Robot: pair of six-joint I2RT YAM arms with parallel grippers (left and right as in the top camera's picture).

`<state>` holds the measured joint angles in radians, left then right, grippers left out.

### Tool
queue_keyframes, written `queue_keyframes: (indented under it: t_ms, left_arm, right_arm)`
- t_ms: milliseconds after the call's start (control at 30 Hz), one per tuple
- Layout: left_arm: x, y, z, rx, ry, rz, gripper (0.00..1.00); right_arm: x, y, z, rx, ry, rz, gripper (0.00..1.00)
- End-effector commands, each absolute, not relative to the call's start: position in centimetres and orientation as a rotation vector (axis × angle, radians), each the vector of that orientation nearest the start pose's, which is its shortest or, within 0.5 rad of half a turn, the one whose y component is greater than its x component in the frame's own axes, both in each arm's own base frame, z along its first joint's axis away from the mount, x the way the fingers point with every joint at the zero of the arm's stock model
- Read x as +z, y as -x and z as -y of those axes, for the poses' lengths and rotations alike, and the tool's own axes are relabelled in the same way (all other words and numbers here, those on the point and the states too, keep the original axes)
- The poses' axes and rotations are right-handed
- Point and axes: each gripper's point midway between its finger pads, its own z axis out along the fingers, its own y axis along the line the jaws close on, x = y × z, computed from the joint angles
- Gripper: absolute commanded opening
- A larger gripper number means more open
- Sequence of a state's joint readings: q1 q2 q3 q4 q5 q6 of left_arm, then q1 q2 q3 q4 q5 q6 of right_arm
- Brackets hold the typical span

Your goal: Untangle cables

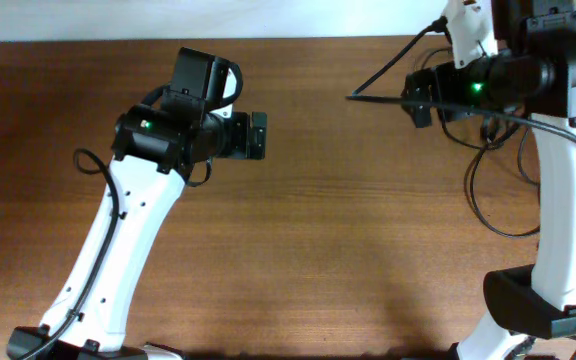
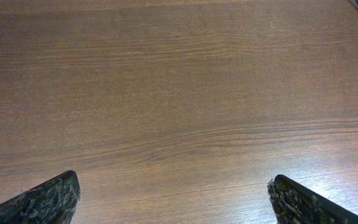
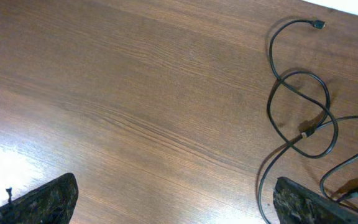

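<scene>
Cables point(image 3: 304, 133) lie in a loose knot on the wooden table point(image 3: 135, 93), at the right edge of the right wrist view. Thin black strands cross one another in two or three loops. One small plug point(image 3: 316, 25) trails free at the top, and what looks like another end point(image 3: 353, 186) sits near the bottom right, beside the right-hand fingertip. The right gripper point(image 3: 173, 200) hangs above bare wood with its fingers spread wide and nothing between them, so the tangle sits off to one side of its gap rather than under it. The left gripper point(image 2: 173, 200) is also spread wide and empty, and its camera shows only bare wood plus a sliver of black cord in the top right corner. The overhead view places the left arm well apart from the knot. I judge the work has barely started: no strand is held, and the step in hand is the approach. The next move calls for shifting the right gripper over the tangle and choosing a free plug end or an outer loop. It must come low enough to pinch so thin a cord against the table. The left arm would need to cross over to pin the rest, or the whole knot may simply drag along.
</scene>
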<state>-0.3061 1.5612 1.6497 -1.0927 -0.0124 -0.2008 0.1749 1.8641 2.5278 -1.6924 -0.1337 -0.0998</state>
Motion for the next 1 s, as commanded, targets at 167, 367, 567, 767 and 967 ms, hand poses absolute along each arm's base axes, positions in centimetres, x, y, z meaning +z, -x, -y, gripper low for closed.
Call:
queue_keyframes:
  t_ms: [167, 367, 567, 767, 967]
  left_arm:
    - [26.5, -37.2, 11.3, -0.174, -0.109, -2.546, 0.99]
    - [26.5, -37.2, 11.3, -0.174, -0.109, -2.546, 0.99]
    - [26.5, -37.2, 11.3, -0.174, -0.109, -2.546, 0.99]
    - [26.3, -37.1, 11.3, -0.174, -0.109, -2.553, 0.99]
    - [27.1, -33.9, 9.7, -0.127, -0.102, -2.567, 0.99]
  right_arm:
    - [36.1, -36.2, -8.5, 0.170, 0.386, -2.559, 0.99]
    - [36.1, -36.2, -8.5, 0.170, 0.386, -2.559, 0.99]
    - [36.1, -36.2, -8.5, 0.170, 0.386, -2.559, 0.99]
    - [36.1, -36.2, -8.5, 0.170, 0.386, -2.559, 0.99]
    - [36.1, -36.2, -8.5, 0.170, 0.386, -2.559, 0.99]
